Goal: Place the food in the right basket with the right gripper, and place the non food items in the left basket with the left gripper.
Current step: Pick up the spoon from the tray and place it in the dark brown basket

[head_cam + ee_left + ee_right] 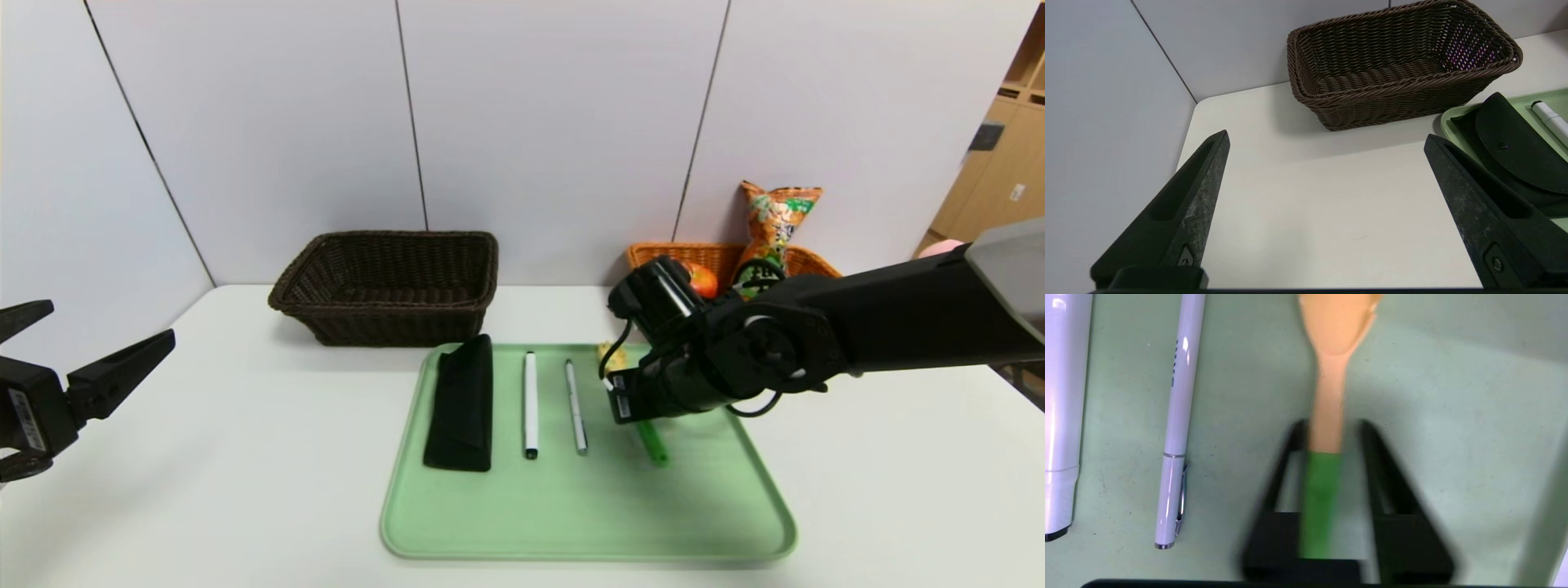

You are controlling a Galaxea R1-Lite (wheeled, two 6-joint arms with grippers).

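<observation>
A wooden spoon with a green handle (653, 445) lies on the green tray (571, 506). My right gripper (630, 398) is down over it. In the right wrist view the right gripper (1331, 425) stands astride the spoon (1327, 400), with a gap on one side; it is open. A black pouch (461, 404), a white marker (531, 404) and a silver pen (575, 404) lie side by side on the tray. My left gripper (110, 322) is open and empty at the table's far left, also in its wrist view (1327, 136).
The dark brown basket (384, 309) stands behind the tray on the left and looks empty (1400, 81). The orange basket (718, 253) at the back right holds a snack bag (775, 220) and an orange-red fruit (702, 280). Wall panels stand close behind.
</observation>
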